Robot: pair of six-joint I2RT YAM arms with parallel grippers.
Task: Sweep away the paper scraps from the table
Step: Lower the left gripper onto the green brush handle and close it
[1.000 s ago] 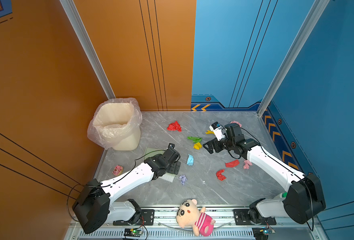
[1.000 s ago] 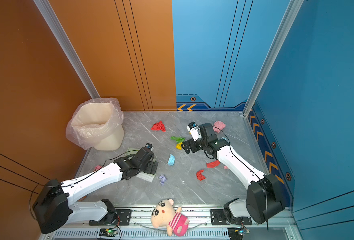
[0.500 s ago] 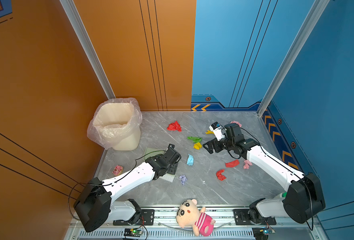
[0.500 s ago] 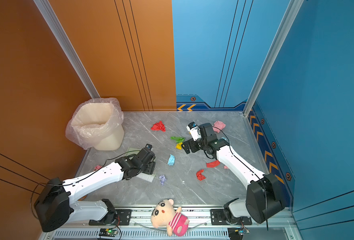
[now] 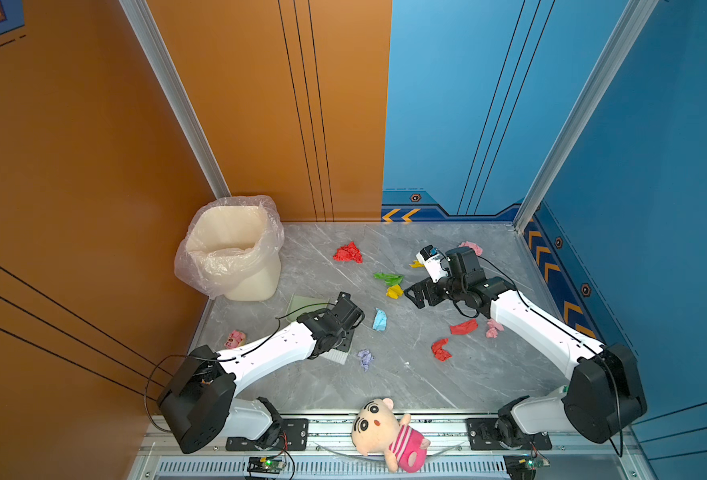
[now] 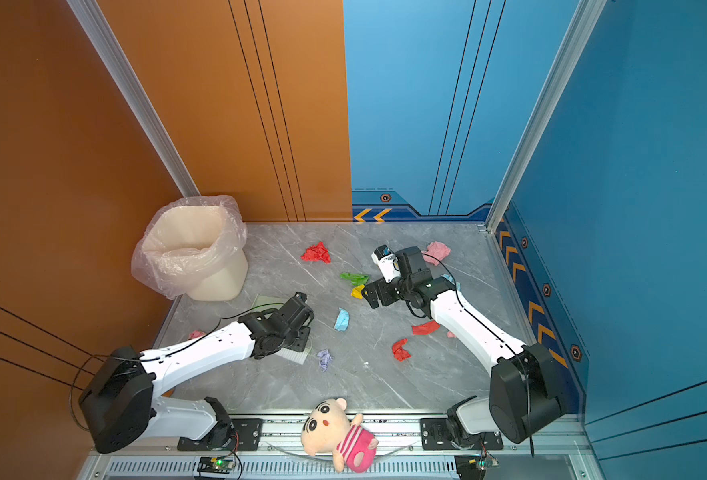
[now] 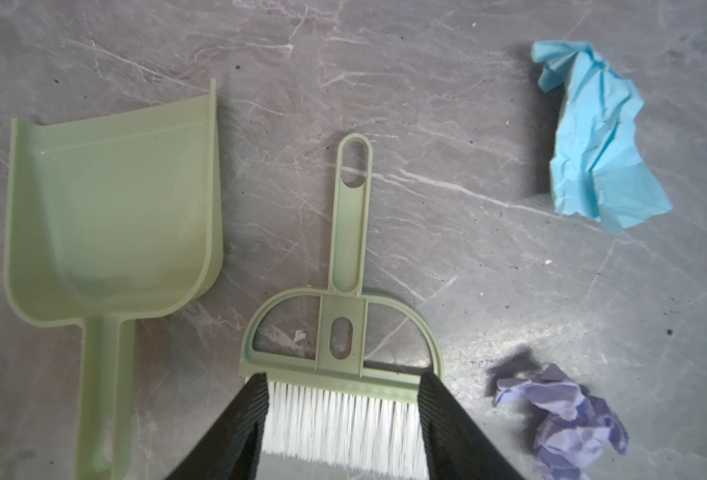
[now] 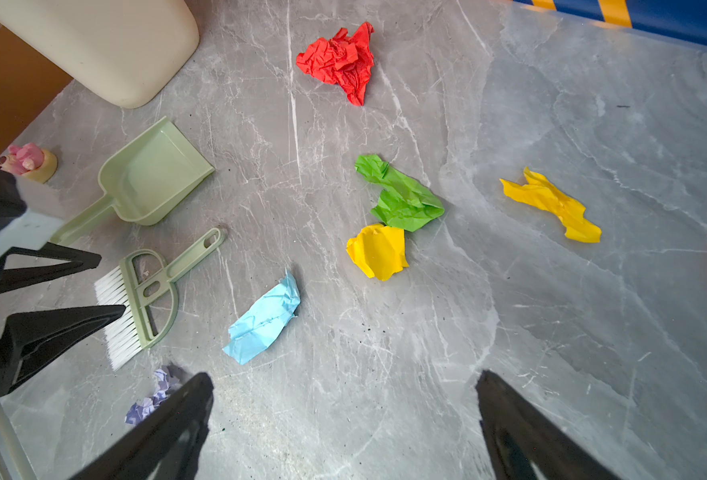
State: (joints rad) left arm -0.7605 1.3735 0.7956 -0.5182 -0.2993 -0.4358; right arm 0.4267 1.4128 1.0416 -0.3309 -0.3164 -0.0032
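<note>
The table [image 5: 468,386] is big and grey. The paper scraps [image 8: 401,195] lie spread out on one side of the brush [image 7: 341,328]. Your left pincer [image 7: 343,378] is right over the brush. Its two fingers [image 7: 235,424] stand one at each end of the white bristles, but you cannot tell if they squeeze. The handle points straight away from that pincer. Your right pincer [image 8: 343,376] is wide open, empty, and well apart from the brush. The dustpan [image 7: 110,216] lies just beside the brush, on its no-scrap side. The light blue scrap [image 7: 592,137] and lilac scrap [image 7: 563,415] are nearest, with bare table between.
</note>
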